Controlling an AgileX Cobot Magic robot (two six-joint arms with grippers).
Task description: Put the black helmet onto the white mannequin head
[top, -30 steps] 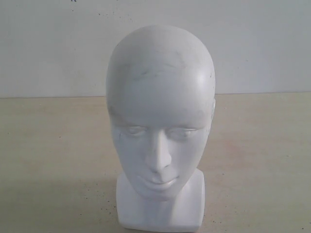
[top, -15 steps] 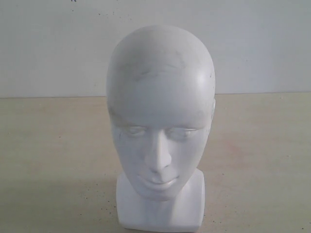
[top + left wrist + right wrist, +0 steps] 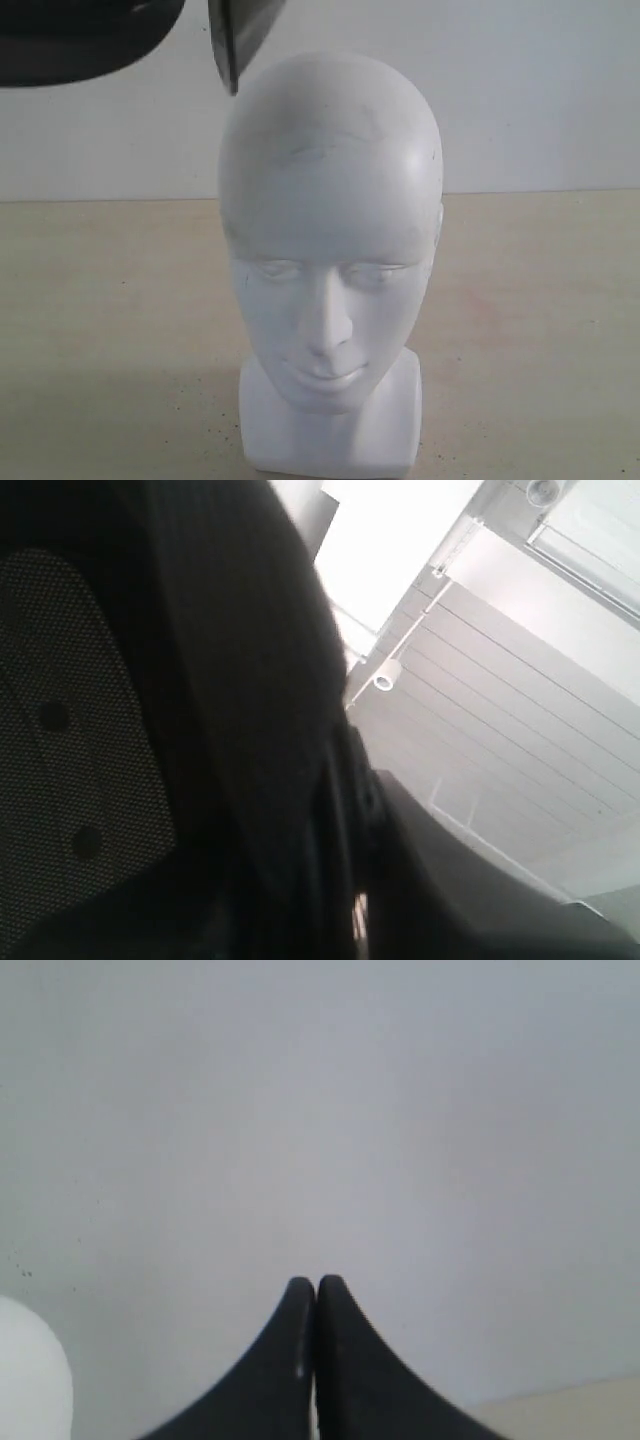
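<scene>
The white mannequin head (image 3: 330,220) stands upright on its blocky neck base at the middle of the table, facing the exterior camera. The black helmet (image 3: 80,40) hangs in the air at the upper left, above and beside the crown, its dark visor edge (image 3: 238,40) just left of the head's top. In the left wrist view the helmet (image 3: 220,710) and its mesh lining (image 3: 70,730) fill the left and bottom of the picture, with my left gripper (image 3: 355,820) shut on its rim. My right gripper (image 3: 317,1285) is shut and empty, facing the wall, with a bit of the head (image 3: 30,1380) beside it.
The beige table (image 3: 540,300) spreads on both sides of the head. A plain white wall (image 3: 540,90) stands behind it. Neither arm shows in the exterior view; only the helmet reaches in from the top left.
The helmet has come into the exterior view at the top left, where nothing was half a second ago. The mannequin head has not moved.
</scene>
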